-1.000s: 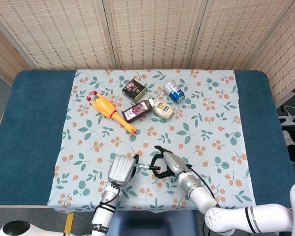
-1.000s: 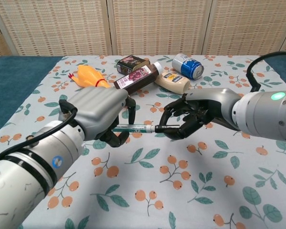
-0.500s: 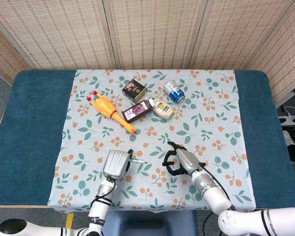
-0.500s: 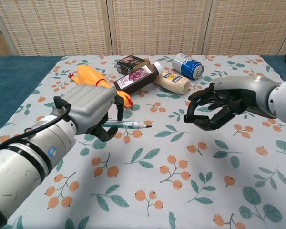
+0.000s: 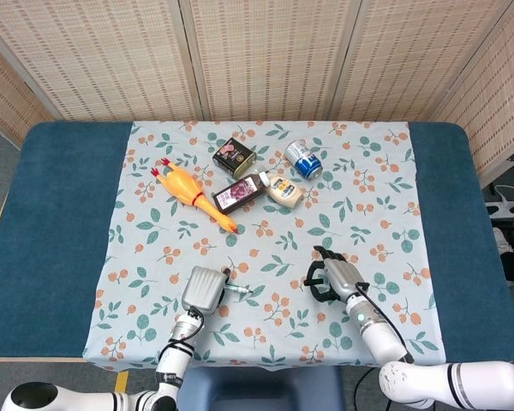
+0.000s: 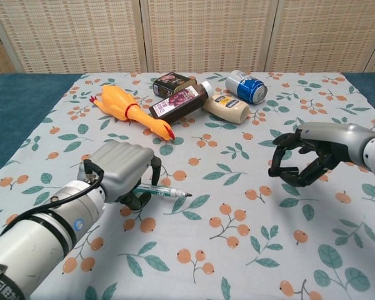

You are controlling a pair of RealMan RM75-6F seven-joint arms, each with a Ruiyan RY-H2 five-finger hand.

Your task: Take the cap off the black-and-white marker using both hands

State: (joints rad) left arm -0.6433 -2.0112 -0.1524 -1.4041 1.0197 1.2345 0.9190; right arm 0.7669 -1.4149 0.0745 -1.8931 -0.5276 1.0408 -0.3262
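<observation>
Marker [image 6: 164, 190] lies level in the left hand [image 6: 122, 171], whose fingers clamp its barrel, its bare tip pointing across the floral cloth [image 6: 237, 250] toward the right hand [image 6: 306, 161], well apart, fingers curled, apparently around the cap.

1. Setting: a staged test or lab space, not a lived-in room.
2. Woven folding screens [image 5: 265, 56] wall off the back.
3. Table [image 5: 56, 223] with blue cover and a fruit-print cloth [image 5: 360, 205].
4. Assorted props: rubber chicken [image 5: 191, 193], can [image 5: 303, 159], bottles [image 5: 240, 192].
</observation>
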